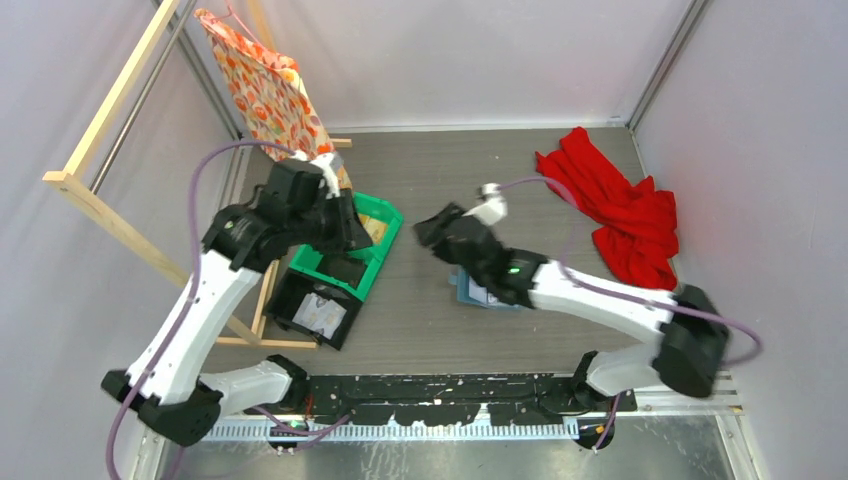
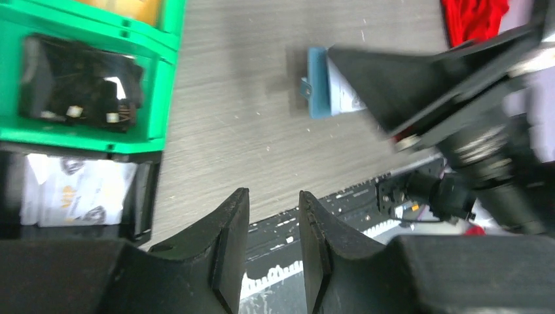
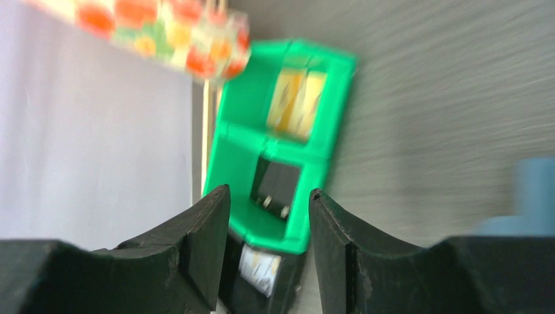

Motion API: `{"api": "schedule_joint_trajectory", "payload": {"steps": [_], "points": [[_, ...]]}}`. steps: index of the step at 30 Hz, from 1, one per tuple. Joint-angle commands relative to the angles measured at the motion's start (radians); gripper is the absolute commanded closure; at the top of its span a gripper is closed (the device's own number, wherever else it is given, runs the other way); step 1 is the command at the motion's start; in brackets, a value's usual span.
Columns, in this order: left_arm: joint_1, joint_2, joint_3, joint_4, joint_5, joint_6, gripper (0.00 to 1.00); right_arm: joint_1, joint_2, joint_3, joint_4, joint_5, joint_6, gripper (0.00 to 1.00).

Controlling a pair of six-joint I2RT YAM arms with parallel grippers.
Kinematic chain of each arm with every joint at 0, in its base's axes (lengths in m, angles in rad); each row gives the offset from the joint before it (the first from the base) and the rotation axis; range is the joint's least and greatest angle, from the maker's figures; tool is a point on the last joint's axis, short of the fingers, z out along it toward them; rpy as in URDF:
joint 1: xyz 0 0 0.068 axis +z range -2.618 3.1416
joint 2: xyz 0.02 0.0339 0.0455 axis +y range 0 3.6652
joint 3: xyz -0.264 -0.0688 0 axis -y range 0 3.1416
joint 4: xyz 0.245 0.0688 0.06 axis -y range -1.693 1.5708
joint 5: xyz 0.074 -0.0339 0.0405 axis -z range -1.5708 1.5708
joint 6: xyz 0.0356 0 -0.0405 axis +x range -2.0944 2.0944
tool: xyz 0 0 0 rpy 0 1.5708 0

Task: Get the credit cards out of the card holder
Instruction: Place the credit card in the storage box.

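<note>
Pale walls (image 1: 450, 50) close in a grey wood-grain table (image 1: 430, 180), with a red cloth (image 1: 620, 210) heaped far right of the green bin (image 1: 385, 212). The blue card holder (image 2: 319, 85) lies flat on the tabletop right of the bin, partly under the right arm. Pale credit cards (image 2: 343, 98) show atop it; count unclear. Judged: holder soft and light, apt to slide w/o pinning; cards thin, stiff, slick, best pinched at an exposed edge. Btwn bin and holder, the right gripper (image 3: 268, 196) hovers, fingers apart, empty. Over the bin, the left gripper (image 2: 273, 196) shows a narrower gap, nothing held.
</note>
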Motion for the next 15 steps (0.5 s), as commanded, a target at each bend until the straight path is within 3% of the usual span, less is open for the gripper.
{"api": "schedule_joint_trajectory", "payload": {"steps": [1, 4, 8, 15], "points": [[-0.081, 0.099, -0.051, 0.182, 0.148, -0.03, 0.65, -0.171, -0.266, -0.184, -0.248, 0.053, -0.093, 0.48], [-0.196, 0.192, -0.059, 0.283, 0.148, -0.062, 0.66, -0.291, -0.407, -0.27, -0.382, -0.042, -0.147, 0.5], [-0.29, 0.36, -0.047, 0.433, 0.276, -0.115, 0.64, -0.426, -0.517, -0.317, -0.512, -0.168, -0.196, 0.58], [-0.329, 0.633, -0.017, 0.672, 0.41, -0.224, 0.65, -0.532, -0.522, -0.366, -0.542, -0.282, -0.236, 0.64]]}}
